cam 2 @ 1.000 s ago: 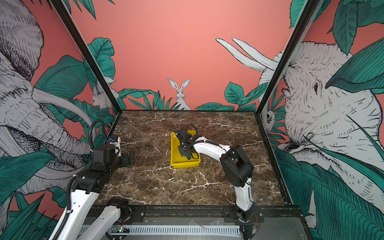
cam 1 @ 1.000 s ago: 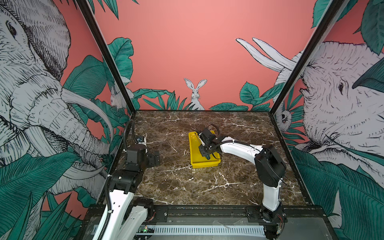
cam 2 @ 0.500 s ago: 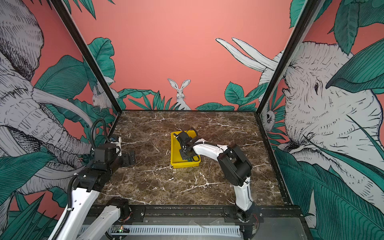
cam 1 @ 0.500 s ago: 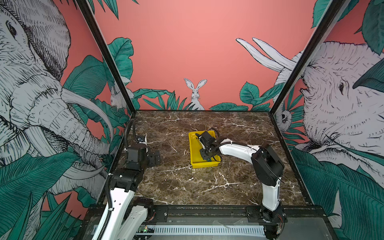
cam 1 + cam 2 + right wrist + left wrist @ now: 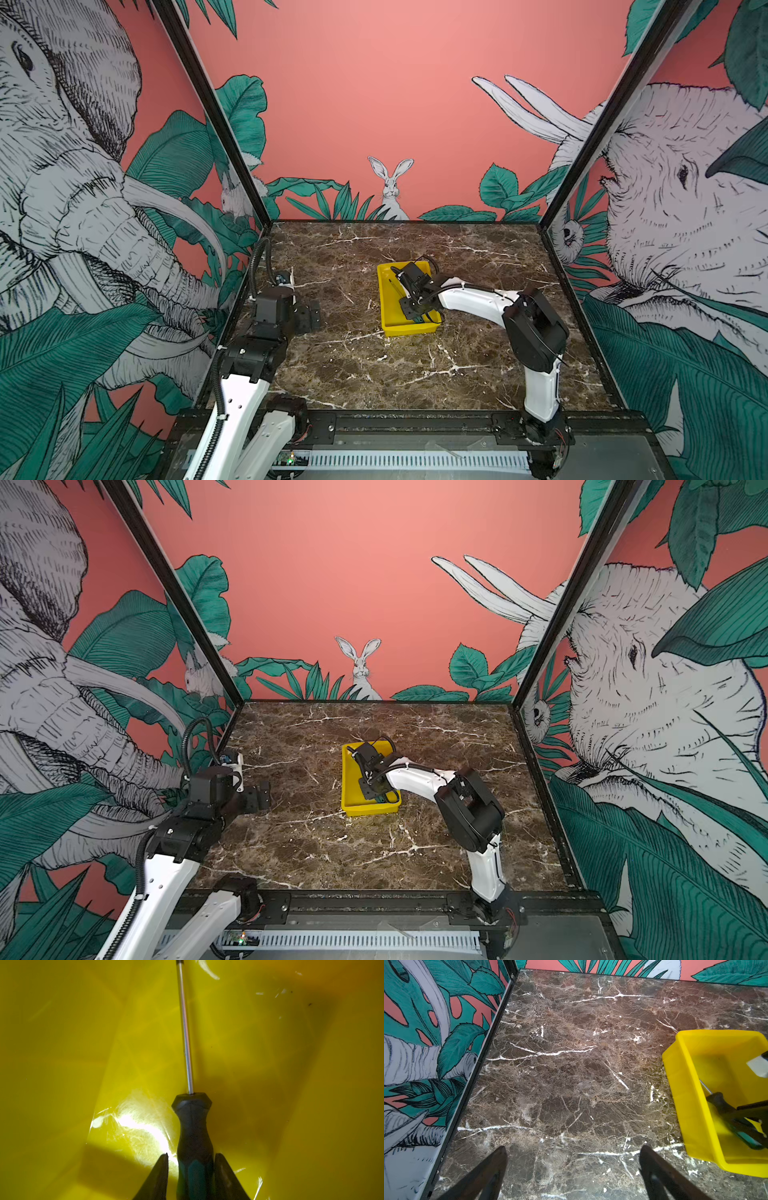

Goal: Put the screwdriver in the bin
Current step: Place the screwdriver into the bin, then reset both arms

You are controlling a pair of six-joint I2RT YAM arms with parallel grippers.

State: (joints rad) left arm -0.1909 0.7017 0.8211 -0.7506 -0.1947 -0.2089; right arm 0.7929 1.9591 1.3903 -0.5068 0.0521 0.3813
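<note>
The screwdriver (image 5: 194, 1126) is seen lying inside the bin (image 5: 409, 329) at frame centre, its handle flanked by the slightly parted right gripper (image 5: 191, 1155) (a gap shows beside one finger). The left gripper (image 5: 573, 1147) is held spread above the marble tabletop (image 5: 571, 1064).

The screwdriver (image 5: 194, 1126) lies in the bin (image 5: 409, 329), mid-table (image 5: 374, 365).

No legible text, label, brand mark, number or sign appears in any view; the bin (image 5: 409, 330) and the screwdriver (image 5: 195, 1126) lying in it show no readable markings
</note>
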